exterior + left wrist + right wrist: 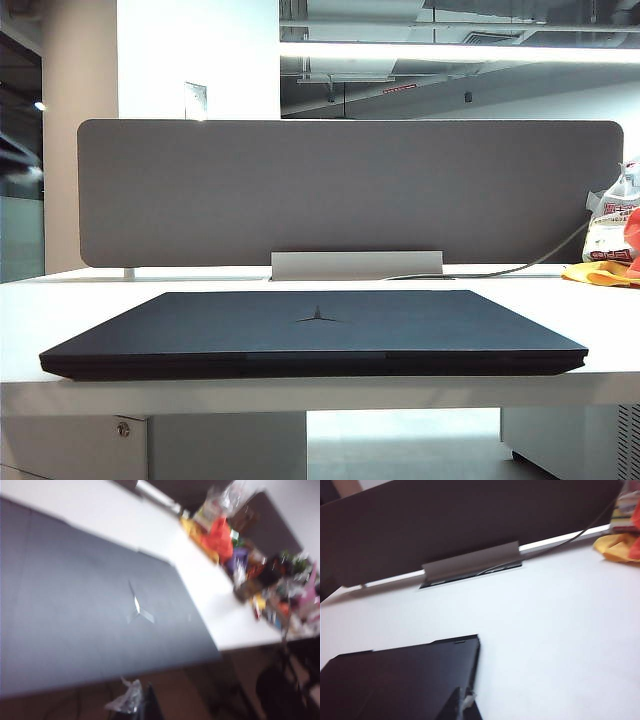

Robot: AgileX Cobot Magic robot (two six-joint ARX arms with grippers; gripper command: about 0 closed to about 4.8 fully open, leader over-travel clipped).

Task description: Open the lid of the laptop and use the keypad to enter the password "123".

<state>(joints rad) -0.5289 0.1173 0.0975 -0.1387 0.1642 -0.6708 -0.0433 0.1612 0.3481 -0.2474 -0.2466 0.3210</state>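
The laptop [313, 335] lies shut on the white desk [60, 310], its front edge parallel to the desk's near rim and set only a little back from it. The lid [300, 318] is flat down, star logo [320, 317] facing up near the middle; the keypad is hidden beneath it. A strip of bare desk runs along the laptop's 9 o'clock and 3 o'clock sides, and a wider band lies at 12 o'clock before the cable slot cover [356, 265] and the grey desk divider [350, 190]. At 2 o'clock from the laptop, on the desk's far right edge, sit a plastic bag [610, 225] and orange-yellow wrapping [603, 272], with a cable [540, 258] trailing toward the slot.

Only a dark blurred gripper tip appears at the left edge of the exterior view. In the left wrist view the left gripper [134, 702] shows only as a dark blurred tip over the lid's near edge; its jaws are closed and hold nothing visible. In the right wrist view the right gripper [462, 705] is a dark tip over the laptop's right rear corner [472, 642]; it is closed.
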